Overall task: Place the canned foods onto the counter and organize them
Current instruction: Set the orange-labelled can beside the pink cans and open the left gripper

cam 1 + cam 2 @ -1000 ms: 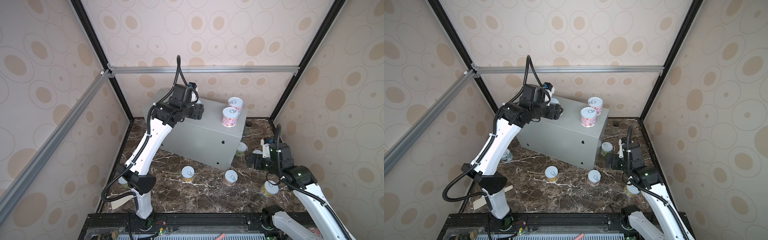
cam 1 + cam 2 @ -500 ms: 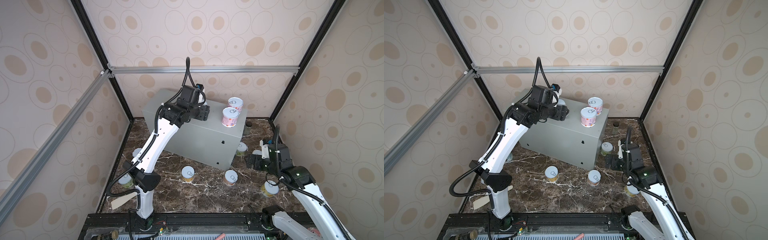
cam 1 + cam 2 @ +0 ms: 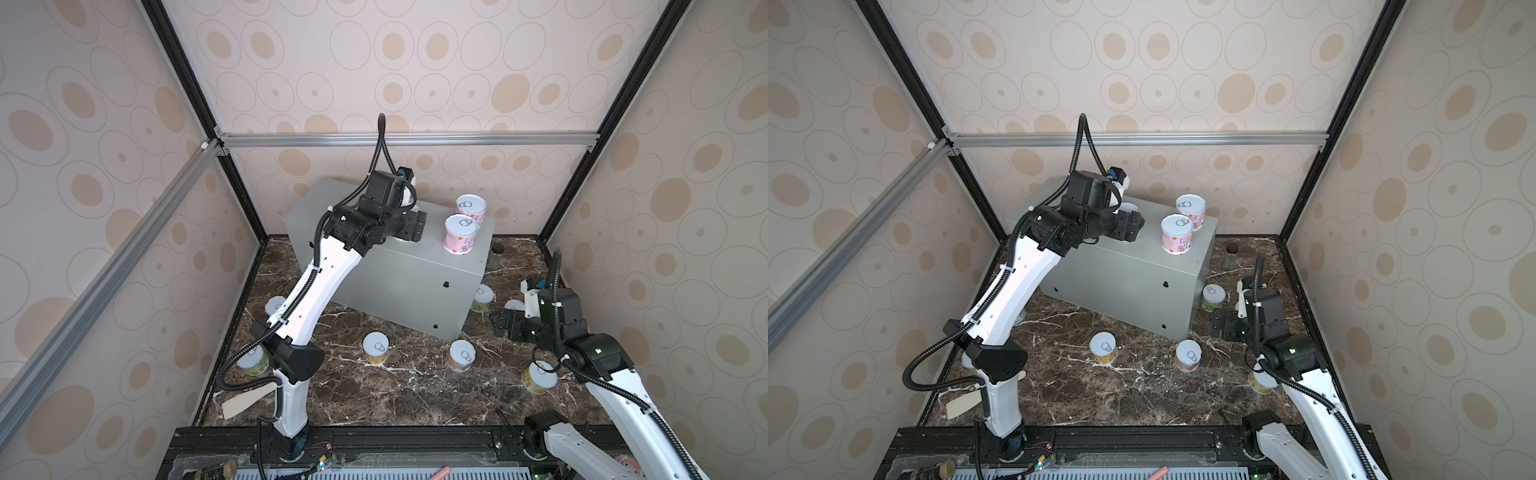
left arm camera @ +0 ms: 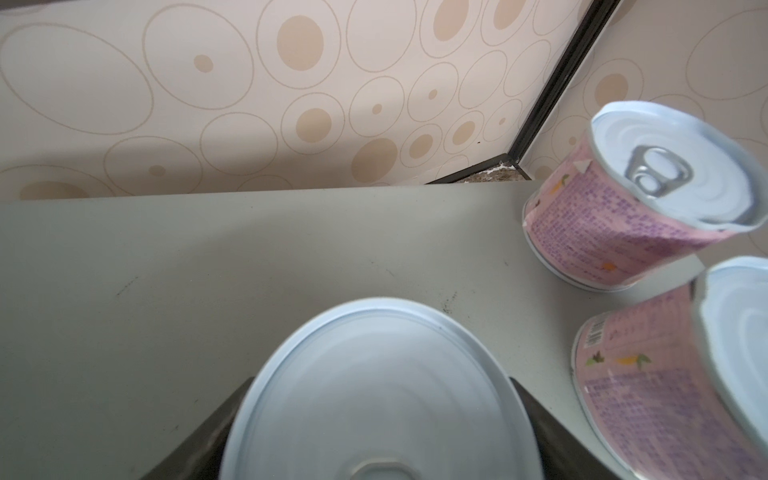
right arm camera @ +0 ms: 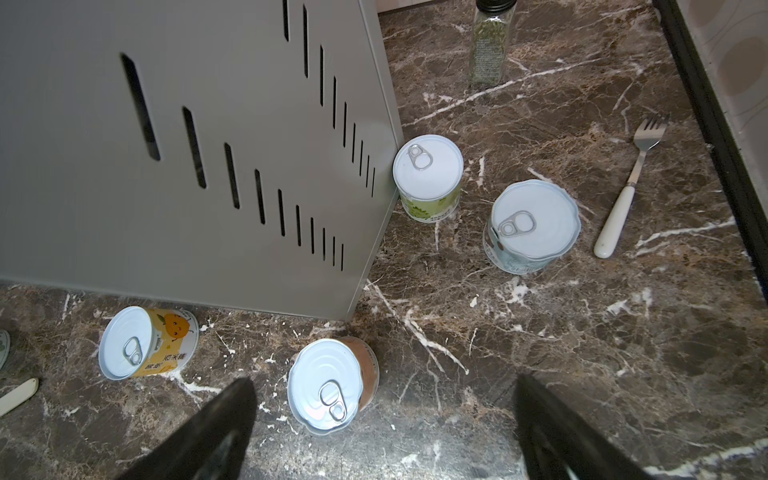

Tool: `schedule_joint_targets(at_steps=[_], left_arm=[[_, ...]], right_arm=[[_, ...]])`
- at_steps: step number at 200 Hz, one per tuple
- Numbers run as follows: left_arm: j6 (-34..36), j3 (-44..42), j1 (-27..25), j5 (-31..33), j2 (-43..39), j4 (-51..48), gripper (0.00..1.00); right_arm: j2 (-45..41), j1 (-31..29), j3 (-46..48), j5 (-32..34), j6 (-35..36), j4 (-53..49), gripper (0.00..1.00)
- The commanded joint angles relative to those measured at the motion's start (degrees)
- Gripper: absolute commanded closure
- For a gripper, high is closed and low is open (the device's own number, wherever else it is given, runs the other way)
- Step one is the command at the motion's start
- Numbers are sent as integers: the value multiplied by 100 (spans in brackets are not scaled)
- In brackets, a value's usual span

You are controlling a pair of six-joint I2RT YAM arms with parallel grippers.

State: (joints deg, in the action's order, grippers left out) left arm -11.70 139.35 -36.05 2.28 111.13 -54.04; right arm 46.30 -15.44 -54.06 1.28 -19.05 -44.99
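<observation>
The counter (image 3: 399, 274) is a pale grey metal box standing on the dark marble floor. Two pink cans (image 3: 460, 235) (image 3: 471, 208) stand at its right end, and the left wrist view shows them too (image 4: 623, 232) (image 4: 648, 374). My left gripper (image 4: 379, 380) is over the counter top, just left of them. A silver-lidded can (image 4: 382, 395) sits between its fingers, and the lid hides whether they touch it. My right gripper (image 5: 384, 378) hangs open well above the floor beside a brown can (image 5: 332, 382). Green (image 5: 428, 178), teal (image 5: 532, 224) and orange (image 5: 145, 345) cans stand nearby.
A dark-lidded glass jar (image 5: 490, 45) and a white-handled fork (image 5: 627, 191) lie on the floor right of the counter. More cans stand at the left wall (image 3: 254, 361) and front right (image 3: 539, 376). A pale spatula (image 3: 245, 401) lies front left.
My left arm has swung to the right along the counter top, bringing its can close to the two pink cans. The right arm has stayed where it was.
</observation>
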Motion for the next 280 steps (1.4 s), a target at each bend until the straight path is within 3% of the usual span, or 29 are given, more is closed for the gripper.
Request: schedule_joint_targets(at_steps=[1, 56, 100, 117, 159, 179, 222, 280], left_arm=[[144, 242, -33, 113, -131, 124, 12], [187, 233, -35, 198, -443, 196, 1], [86, -167, -29, 492, -1038, 429, 1], [101, -964, -34, 515, -1596, 895, 1], [346, -4112, -32, 42, -3684, 2942, 1], [470, -4882, -27, -241, -4328, 3361, 2], [467, -5352, -22, -517, -4381, 3177, 7], [589, -5524, 165, -1101, -4027, 3599, 28]], right_arm=[[-113, -29, -248, 39, -28, -147, 1], [-315, -30, -458, 133, -19, -442, 1], [-578, -29, -483, -46, -223, -592, 1], [-637, -29, -496, -57, -248, -679, 1], [-759, -30, -591, -112, -301, -813, 1], [-720, -31, -690, -168, -322, -834, 2], [-562, -29, -832, -413, -358, -682, 1], [-347, -29, -812, -742, -306, -354, 1]])
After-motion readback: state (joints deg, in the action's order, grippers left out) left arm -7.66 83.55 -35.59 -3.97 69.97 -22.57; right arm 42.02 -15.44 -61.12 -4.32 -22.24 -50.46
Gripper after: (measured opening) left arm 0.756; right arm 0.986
